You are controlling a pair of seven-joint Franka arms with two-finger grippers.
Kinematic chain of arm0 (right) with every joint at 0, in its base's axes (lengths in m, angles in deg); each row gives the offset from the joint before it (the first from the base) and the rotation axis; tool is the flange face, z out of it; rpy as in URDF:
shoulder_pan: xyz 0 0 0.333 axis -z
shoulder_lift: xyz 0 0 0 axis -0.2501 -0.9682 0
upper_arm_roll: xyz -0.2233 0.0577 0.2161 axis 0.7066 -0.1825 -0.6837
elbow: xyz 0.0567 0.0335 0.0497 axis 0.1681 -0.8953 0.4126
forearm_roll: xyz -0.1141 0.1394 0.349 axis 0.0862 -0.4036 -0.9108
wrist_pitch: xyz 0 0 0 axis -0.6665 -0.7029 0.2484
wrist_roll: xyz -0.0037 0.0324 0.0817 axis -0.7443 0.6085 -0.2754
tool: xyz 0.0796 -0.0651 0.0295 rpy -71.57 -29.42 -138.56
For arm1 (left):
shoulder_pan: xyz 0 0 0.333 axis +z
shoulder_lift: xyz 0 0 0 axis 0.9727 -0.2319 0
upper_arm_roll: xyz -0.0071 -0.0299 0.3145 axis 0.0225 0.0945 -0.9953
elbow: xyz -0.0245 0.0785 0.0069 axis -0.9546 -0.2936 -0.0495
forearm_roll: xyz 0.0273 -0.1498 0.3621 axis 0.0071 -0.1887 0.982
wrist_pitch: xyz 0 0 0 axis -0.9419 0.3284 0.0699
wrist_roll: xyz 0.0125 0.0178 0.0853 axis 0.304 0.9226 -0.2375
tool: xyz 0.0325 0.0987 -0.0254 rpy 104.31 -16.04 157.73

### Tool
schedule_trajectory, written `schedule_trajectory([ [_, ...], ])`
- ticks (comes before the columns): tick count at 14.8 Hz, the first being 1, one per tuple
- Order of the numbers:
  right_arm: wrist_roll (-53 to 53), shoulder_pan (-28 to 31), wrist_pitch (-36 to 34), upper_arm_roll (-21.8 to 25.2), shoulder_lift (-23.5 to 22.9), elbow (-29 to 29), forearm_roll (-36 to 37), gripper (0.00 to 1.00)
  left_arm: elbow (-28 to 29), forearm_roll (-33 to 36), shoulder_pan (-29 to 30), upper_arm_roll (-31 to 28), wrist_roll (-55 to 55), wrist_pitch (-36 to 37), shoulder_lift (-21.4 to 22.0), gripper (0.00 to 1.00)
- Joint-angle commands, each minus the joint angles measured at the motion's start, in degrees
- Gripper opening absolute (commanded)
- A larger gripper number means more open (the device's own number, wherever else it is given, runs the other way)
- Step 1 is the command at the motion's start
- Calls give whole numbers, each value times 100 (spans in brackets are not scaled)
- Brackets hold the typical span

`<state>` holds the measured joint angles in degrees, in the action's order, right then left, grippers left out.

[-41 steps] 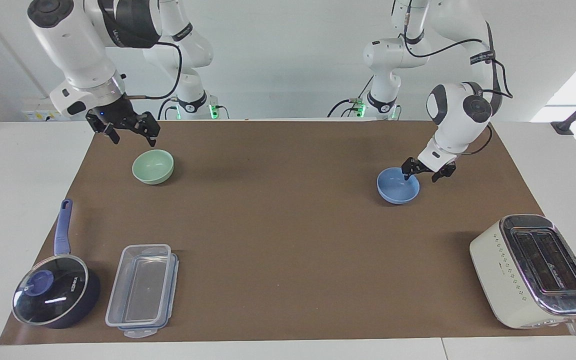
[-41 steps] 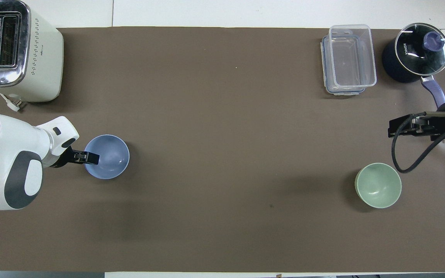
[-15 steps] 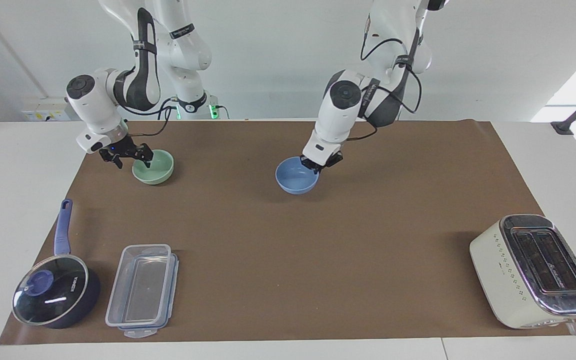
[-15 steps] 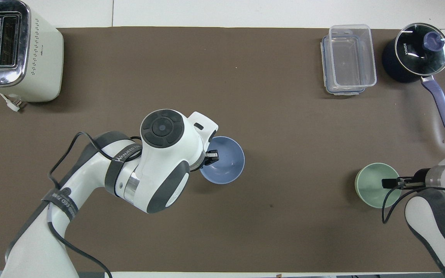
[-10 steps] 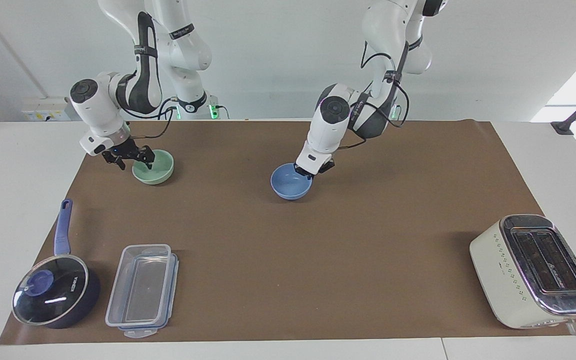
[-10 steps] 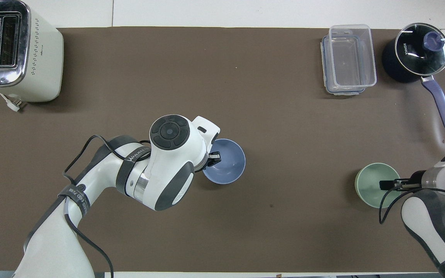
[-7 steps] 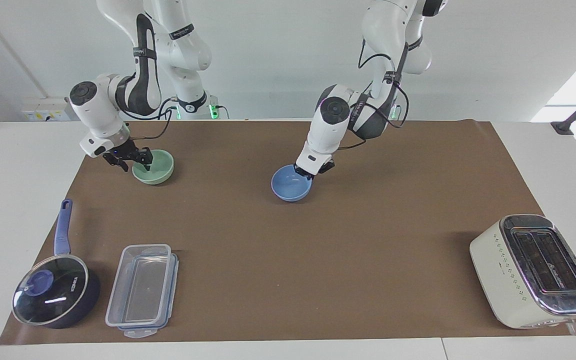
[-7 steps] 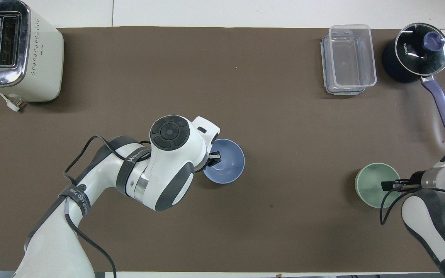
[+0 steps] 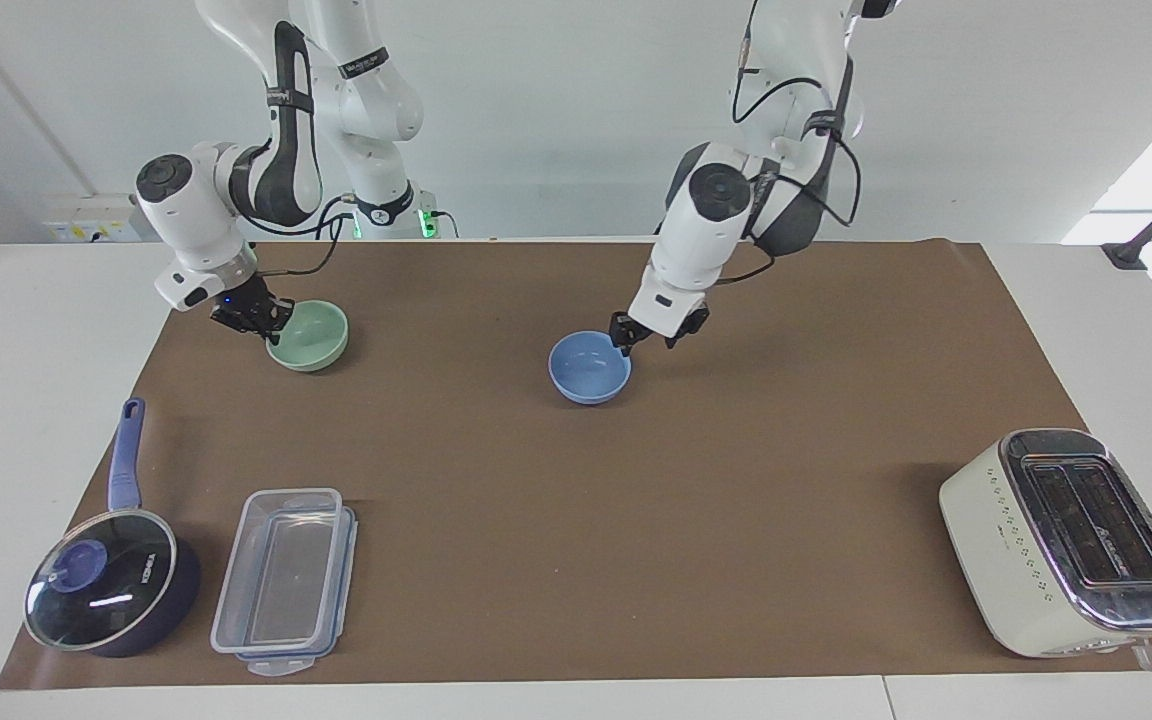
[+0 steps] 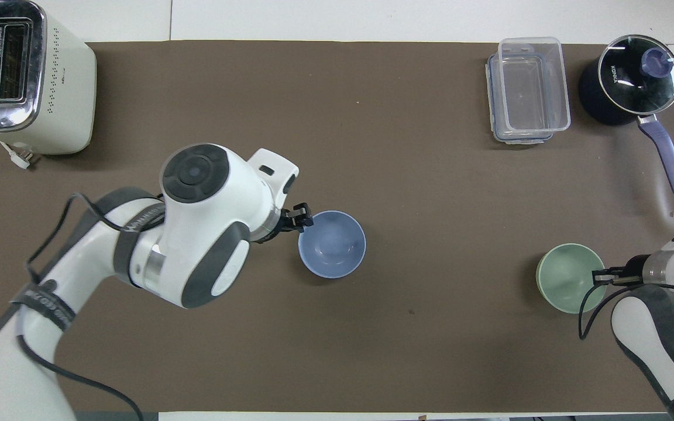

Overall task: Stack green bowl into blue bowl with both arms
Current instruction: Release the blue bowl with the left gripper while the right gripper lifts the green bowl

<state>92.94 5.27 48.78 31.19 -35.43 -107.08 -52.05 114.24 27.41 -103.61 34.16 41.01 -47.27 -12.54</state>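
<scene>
- Facing view: the left gripper (image 9: 653, 338) hangs just off the rim of the blue bowl (image 9: 589, 367), at the edge toward the left arm's end, fingers spread and holding nothing.
- The blue bowl sits upright on the brown mat (image 9: 636, 480), mid-table.
- The right gripper (image 9: 254, 318) is low at the rim of the green bowl (image 9: 309, 335), on the edge toward the right arm's end; its fingers pinch that rim.
- Overhead view shows the green bowl (image 10: 568, 278) resting on the mat, well apart from the blue bowl (image 10: 332, 244).
- A toaster (image 9: 1071, 540), a clear container (image 9: 284, 578) and a lidded saucepan (image 9: 108, 590) lie farther from the robots than both grippers.
</scene>
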Motion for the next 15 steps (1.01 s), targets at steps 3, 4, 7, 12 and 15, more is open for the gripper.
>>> schedule_trajectory([
  [3, 108, -241, -1021, -71, 157, 763, -141, 0, -526, 214, 1783, -11, 2036, 1315, 615, 100],
  [4, 21, -400, -1329, -71, 192, 1010, -316, 0, -543, 257, 2118, -11, 2581, 1482, 704, 100],
  [7, -592, -1198, -1578, -80, 429, 1232, -808, 0, -1305, 898, 2464, -2, 3369, 2254, 653, 100],
  [12, -1620, -2640, -975, -80, 325, 1364, -1213, 0, -2012, 926, 2377, 16, 3378, 3180, 529, 100],
  [15, -2360, -3493, -157, -80, -174, 1452, -1346, 0, -2003, 900, 2376, 42, 3386, 3171, 538, 100],
])
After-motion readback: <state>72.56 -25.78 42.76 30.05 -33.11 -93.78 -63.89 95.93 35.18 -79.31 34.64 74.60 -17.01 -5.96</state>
